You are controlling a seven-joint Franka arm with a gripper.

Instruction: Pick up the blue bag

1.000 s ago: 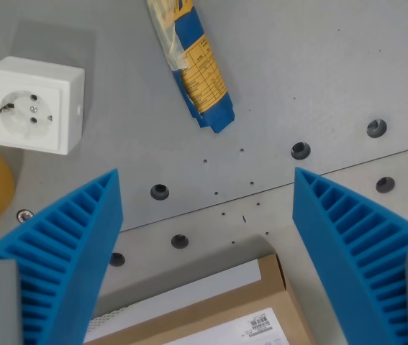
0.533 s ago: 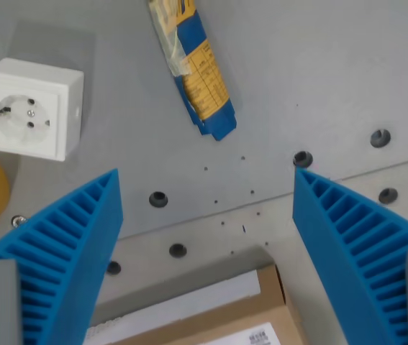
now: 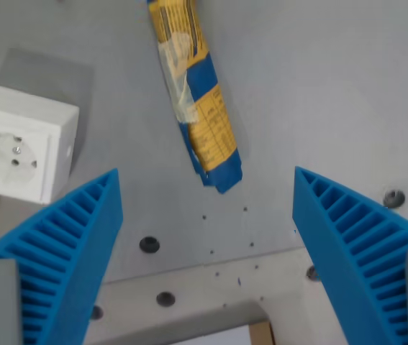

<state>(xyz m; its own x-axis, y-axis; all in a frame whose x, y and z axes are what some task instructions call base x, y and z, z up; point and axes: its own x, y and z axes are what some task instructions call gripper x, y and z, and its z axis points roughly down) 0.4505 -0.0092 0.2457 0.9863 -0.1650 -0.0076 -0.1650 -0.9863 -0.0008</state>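
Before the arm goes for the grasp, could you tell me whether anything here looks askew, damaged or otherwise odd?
Nothing looks damaged or spilled. The blue bag lies flat on the grey table, slanted across the view rather than square to the open gripper, its top end cut off by the picture's edge. The white socket sits apart on the wrist view's left.

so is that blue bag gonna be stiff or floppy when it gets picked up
Probably floppy: the blue bag looks like a thin, crinkled packet lying flat on the table, so its ends may droop. Its glossy wrap could be slippery. It seems light for its size. The tool is open, nothing between its fingers.
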